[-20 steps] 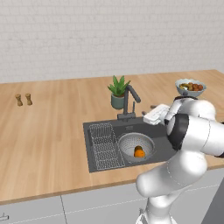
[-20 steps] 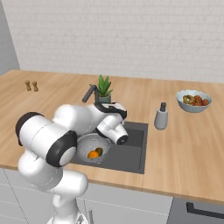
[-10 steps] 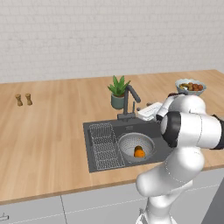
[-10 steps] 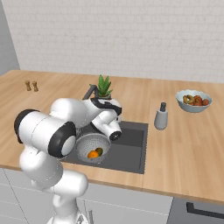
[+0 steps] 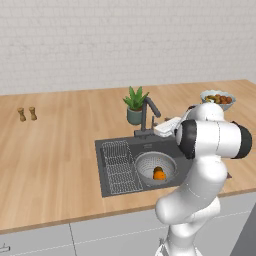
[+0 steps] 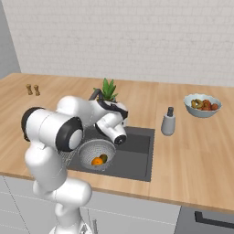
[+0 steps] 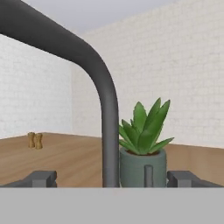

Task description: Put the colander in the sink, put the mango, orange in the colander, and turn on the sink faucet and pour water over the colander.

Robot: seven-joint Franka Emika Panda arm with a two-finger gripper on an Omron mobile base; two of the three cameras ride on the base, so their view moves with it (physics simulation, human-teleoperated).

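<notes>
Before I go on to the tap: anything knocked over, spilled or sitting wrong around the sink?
Nothing stands out. The colander sits upright in the sink with the orange and mango inside. The potted plant stands upright behind the faucet, and the open gripper faces the faucet's post.

Arm bent over forward, elbow high, forearm reaching out level and low; hand lies roughly horizontal (camera looks straight ahead). Gripper (image 7: 111,178) spread wide, nothing between the two dark fingertips (image 7: 41,178), one at each side of the hand view's bottom. Hand body white, seen past the elbow in left base view (image 5: 167,126)
</notes>
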